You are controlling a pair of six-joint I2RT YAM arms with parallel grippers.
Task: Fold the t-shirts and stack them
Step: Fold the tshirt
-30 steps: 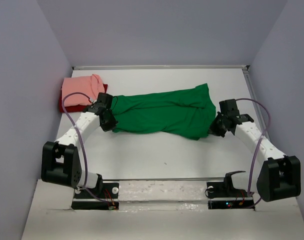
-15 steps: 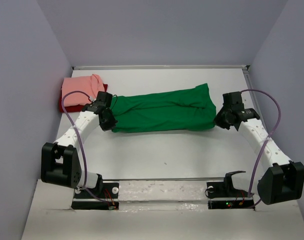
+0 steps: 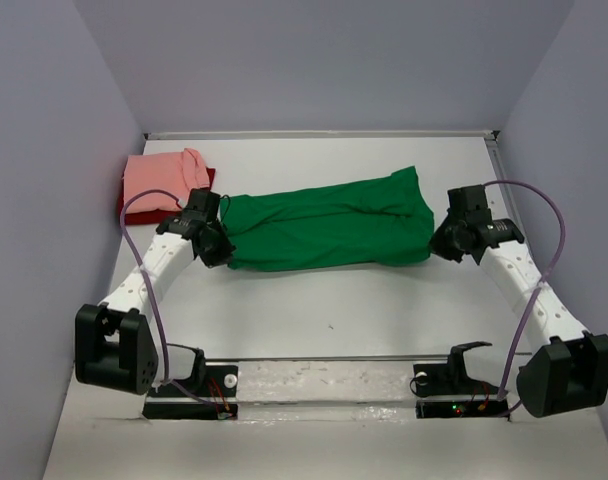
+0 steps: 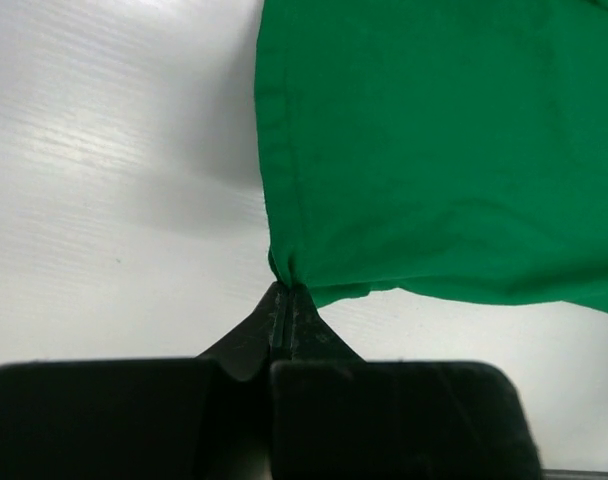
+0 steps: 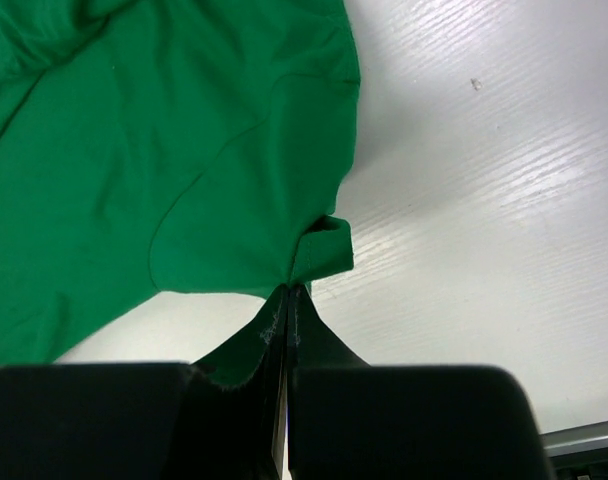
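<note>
Slack has gone from the green t-shirt [image 3: 324,222] on the surface [image 3: 334,305], drawn flat between left jaws clamped on its nine o'clock edge and right jaws clamped at three o'clock, ready for folding

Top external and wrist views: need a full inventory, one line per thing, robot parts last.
green t-shirt: 1, bright green, stretched across mid-table between the tools
salmon pink t-shirt: 1, salmon pink, folded, far-left corner, on the dark red one
dark red t-shirt: 1, dark red, under the pink, edges showing
table: 1, white
cables: 2, purple, one per arm
arms: 2, white and black, near edge
left tool: shut on green t-shirt's left end
right tool: shut on its right end
</note>
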